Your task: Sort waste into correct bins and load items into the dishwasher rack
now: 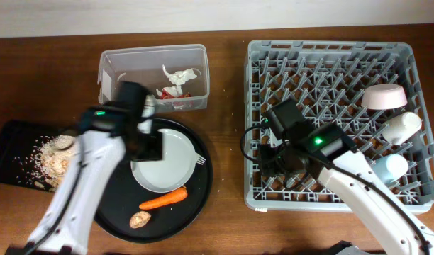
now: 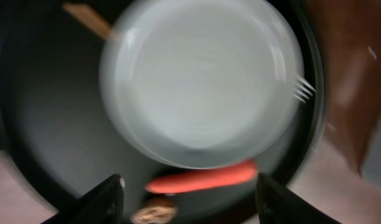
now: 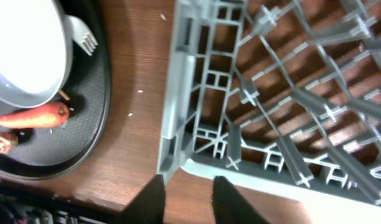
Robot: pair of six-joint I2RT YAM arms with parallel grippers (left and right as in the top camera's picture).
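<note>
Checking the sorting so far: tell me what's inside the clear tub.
The clear tub holds crumpled white paper and a red wrapper. The left arm covers its near left corner, so anything there is hidden.

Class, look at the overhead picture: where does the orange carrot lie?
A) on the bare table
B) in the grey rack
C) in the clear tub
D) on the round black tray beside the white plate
D: the carrot lies on the round black tray, just beside the white plate.
</note>
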